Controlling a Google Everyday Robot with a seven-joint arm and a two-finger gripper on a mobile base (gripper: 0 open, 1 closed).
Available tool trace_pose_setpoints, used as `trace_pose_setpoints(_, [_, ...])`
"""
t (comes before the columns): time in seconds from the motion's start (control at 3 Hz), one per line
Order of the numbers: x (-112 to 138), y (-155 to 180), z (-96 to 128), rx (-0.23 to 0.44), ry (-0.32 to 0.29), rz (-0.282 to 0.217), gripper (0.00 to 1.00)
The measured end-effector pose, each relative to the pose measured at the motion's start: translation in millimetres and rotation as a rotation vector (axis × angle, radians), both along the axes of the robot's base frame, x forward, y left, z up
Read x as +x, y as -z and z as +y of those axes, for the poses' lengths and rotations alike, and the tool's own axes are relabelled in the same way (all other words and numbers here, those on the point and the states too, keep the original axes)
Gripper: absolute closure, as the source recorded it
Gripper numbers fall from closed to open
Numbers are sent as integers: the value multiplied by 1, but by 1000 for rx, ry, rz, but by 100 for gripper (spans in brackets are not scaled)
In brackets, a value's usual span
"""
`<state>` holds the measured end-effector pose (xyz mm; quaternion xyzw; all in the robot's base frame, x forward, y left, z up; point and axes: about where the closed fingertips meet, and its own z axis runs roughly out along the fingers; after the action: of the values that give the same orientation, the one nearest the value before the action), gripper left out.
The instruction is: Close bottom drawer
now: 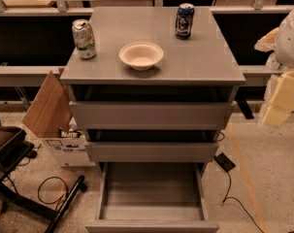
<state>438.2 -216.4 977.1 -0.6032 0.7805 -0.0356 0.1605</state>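
Observation:
The grey cabinet [151, 67] has three drawers. The bottom drawer [151, 191] is pulled far out toward me; its wide shallow grey box is empty and its flat front [151, 226] lies at the lower edge of the view. My gripper [278, 101], pale yellow under a white arm part [289, 35], hangs at the right edge. It is level with the upper drawers, to the right of the cabinet, above the bottom drawer and apart from it.
On the cabinet top stand a green-white can [84, 38], a white bowl [141, 55] and a blue can [184, 21]. The top drawer front [151, 114] and middle front [151, 151] stick out slightly. A cardboard box [54, 115], cables [52, 191] and a dark chair base [10, 154] are at left. A black cable [231, 178] is at right.

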Motion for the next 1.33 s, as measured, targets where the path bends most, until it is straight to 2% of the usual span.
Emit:
trace_pose_setpoints(0.33, [0, 0, 0, 0, 0, 0, 0])
trace_pose_setpoints(0.67, [-3, 27, 10, 37, 11, 6, 0])
trace_pose_setpoints(1.0, [-31, 94, 53, 201, -1, 12, 0])
trace_pose_setpoints(1.33, [-52, 153, 82, 310, -8, 21, 0])
